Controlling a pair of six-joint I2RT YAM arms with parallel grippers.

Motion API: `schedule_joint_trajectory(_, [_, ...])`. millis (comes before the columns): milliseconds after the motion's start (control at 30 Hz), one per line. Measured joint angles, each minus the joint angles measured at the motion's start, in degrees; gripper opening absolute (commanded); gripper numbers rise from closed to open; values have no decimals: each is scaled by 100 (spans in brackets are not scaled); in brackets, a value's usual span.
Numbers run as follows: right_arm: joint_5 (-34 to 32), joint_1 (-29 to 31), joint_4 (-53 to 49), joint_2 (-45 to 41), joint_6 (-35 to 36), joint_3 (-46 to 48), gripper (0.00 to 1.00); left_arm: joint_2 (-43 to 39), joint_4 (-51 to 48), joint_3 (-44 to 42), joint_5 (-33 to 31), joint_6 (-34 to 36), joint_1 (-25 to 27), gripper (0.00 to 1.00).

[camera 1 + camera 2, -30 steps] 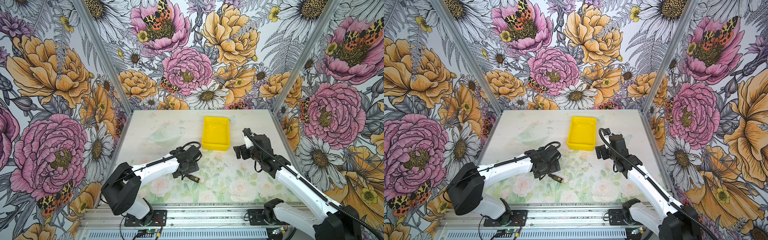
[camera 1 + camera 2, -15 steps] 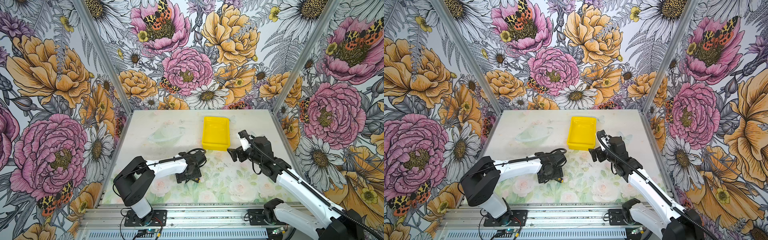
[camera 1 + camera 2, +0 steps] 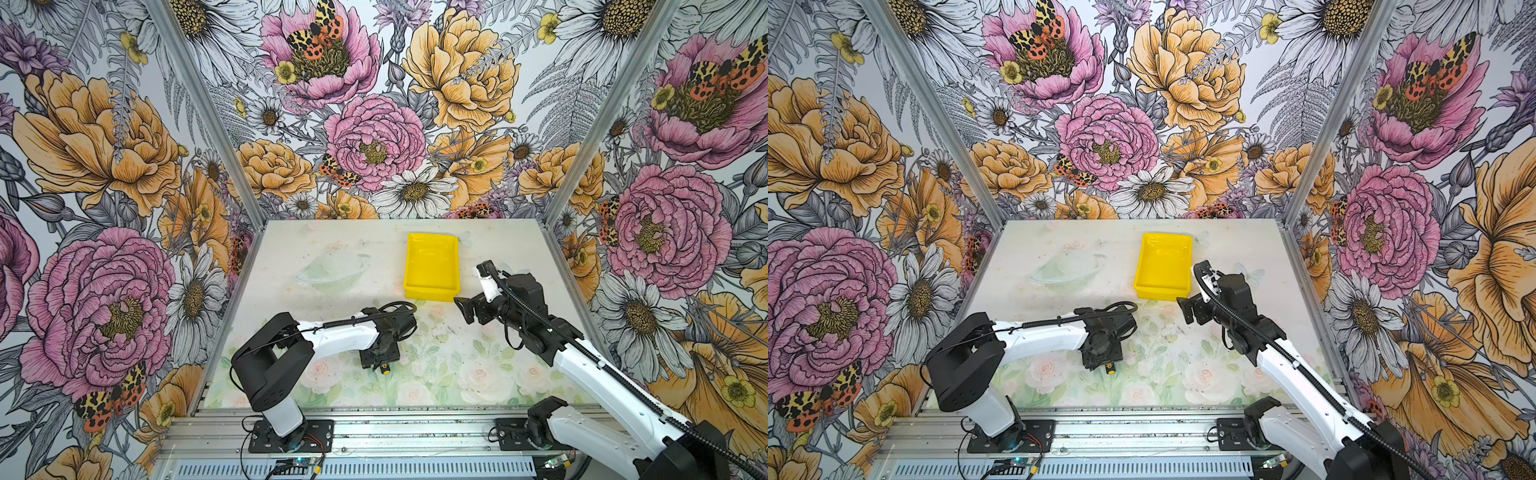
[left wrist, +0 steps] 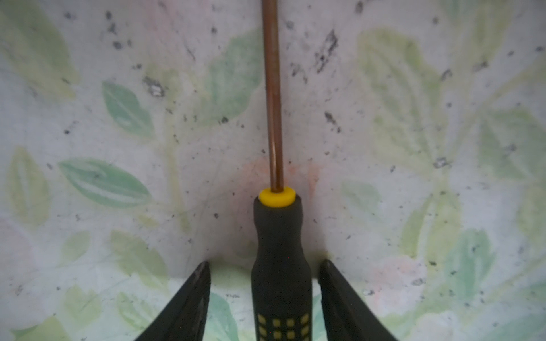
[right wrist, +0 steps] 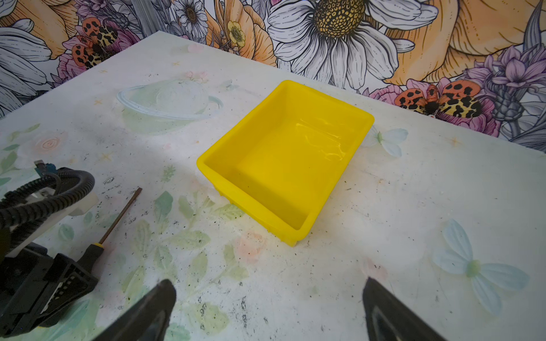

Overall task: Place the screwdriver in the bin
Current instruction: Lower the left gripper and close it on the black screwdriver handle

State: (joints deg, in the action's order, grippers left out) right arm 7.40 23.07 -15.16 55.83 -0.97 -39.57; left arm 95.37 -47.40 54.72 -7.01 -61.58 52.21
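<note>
Near the front of the table (image 3: 478, 374), the screwdriver (image 4: 280, 265) is being straddled by the left gripper (image 4: 264, 283), whose fingers (image 4: 189, 301) are being kept spread on either side of the black handle with a gap visible on both sides, so nothing is being pinched. Farther back and to the right, the right gripper (image 5: 269, 298) is being held wide apart above the tabletop, and beyond it the bin (image 3: 432, 286) is being left with nothing inside.
</note>
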Motion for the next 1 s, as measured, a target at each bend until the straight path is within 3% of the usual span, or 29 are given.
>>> schedule_joint_trajectory(333, [-138, 0, 0, 0, -2, 0, 100, -55, 11, -66, 4, 39, -122, 36])
schedule_joint_trajectory(633, [-227, 0, 0, 0, -2, 0, 100, -57, 4, -55, 31, 164, -195, 11])
schedule_joint_trajectory(1000, [-317, 0, -24, -184, -173, 0, 100, -85, -7, -28, 44, 485, -649, 3])
